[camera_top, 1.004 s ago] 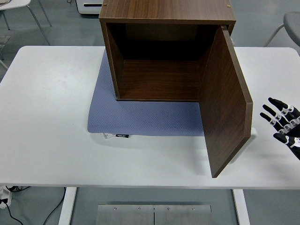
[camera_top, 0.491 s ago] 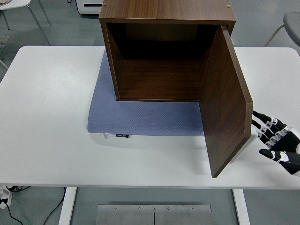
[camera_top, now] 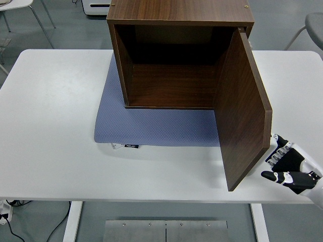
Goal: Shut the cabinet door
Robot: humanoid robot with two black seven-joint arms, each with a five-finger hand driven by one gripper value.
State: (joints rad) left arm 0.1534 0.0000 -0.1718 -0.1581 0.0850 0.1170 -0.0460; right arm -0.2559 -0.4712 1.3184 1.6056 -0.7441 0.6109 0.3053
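Note:
A dark brown wooden cabinet stands on a blue-grey mat at the back middle of the white table. Its inside is empty. The cabinet door, hinged on the right side, swings wide open toward the table's near edge. My right hand is low at the table's right front, just behind the door's outer face near its free edge. Its fingers are spread and hold nothing, and their tips reach the door or lie hidden behind it. My left arm does not show.
The mat juts out in front of the cabinet with a small label at its near edge. Chair legs stand past the table at the top left, and part of a grey chair at the top right.
My right hand has moved left and down toward the near edge, from well clear of the door to right against its outer face. The door and cabinet have not moved.

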